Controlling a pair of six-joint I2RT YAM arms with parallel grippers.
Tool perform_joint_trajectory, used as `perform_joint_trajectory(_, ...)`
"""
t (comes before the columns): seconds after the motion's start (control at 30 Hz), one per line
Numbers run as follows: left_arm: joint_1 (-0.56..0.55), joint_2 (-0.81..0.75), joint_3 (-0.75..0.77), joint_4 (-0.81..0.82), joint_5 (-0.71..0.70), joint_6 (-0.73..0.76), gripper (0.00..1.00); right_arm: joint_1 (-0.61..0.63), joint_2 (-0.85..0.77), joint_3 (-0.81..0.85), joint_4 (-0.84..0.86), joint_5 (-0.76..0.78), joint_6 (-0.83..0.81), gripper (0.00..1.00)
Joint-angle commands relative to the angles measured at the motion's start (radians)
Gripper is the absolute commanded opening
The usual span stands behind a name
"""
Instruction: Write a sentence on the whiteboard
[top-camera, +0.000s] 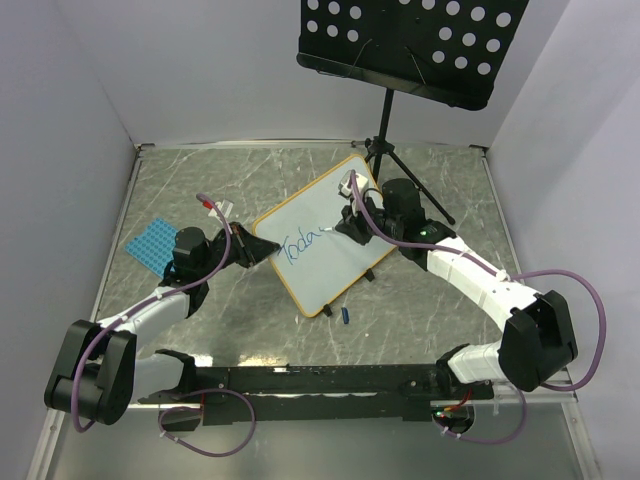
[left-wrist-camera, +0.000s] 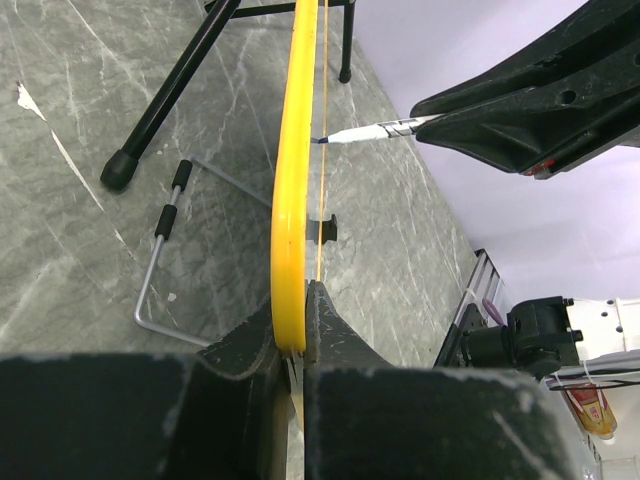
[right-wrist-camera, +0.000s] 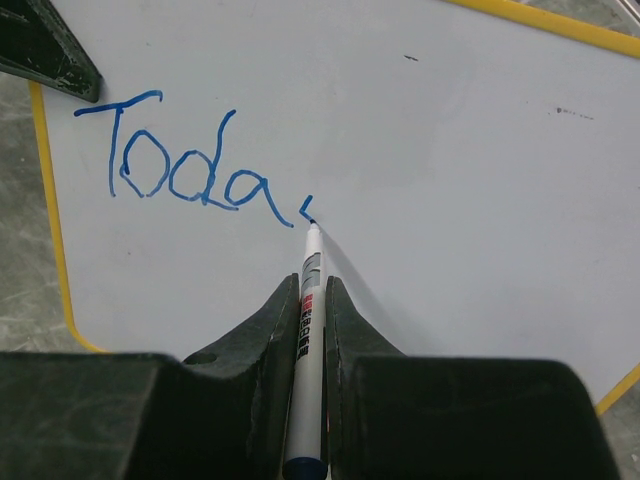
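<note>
The whiteboard (top-camera: 330, 235), white with a thin orange-yellow frame, stands tilted mid-table. My left gripper (top-camera: 262, 250) is shut on its left edge; in the left wrist view the yellow frame (left-wrist-camera: 288, 200) runs up from between the jaws of the left gripper (left-wrist-camera: 295, 345). My right gripper (right-wrist-camera: 312, 290) is shut on a white marker (right-wrist-camera: 308, 330) whose blue tip touches the board (right-wrist-camera: 420, 150). The sentence (right-wrist-camera: 190, 170) reads "Toda" in blue, with a short fresh stroke at the tip. From above, the right gripper (top-camera: 340, 228) hovers over the board's middle, beside the writing (top-camera: 300, 246).
A black perforated music stand (top-camera: 410, 40) on a tripod (top-camera: 385, 150) rises behind the board. A blue studded mat (top-camera: 152, 243) lies at the left. A small blue cap (top-camera: 346, 315) rests below the board. The board's wire foot (left-wrist-camera: 165, 260) shows on the marble tabletop.
</note>
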Motion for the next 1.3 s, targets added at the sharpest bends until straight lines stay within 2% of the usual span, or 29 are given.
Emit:
perform_joint_trajectory(0.0,-0.020,-0.008,-0.012,-0.045,0.088,0.083,0.01,-0.011,-0.003,0.020,0.039,0.060,0.006,0.00)
perform_joint_trajectory(0.7,-0.020,0.001,-0.009,-0.046,0.091,0.085,0.01,-0.006,-0.001,0.039,0.097,0.079,0.014,0.00)
perform_joint_trajectory(1.27,-0.019,-0.007,-0.009,-0.054,0.090,0.088,0.01,-0.004,-0.013,0.025,-0.032,0.040,-0.045,0.00)
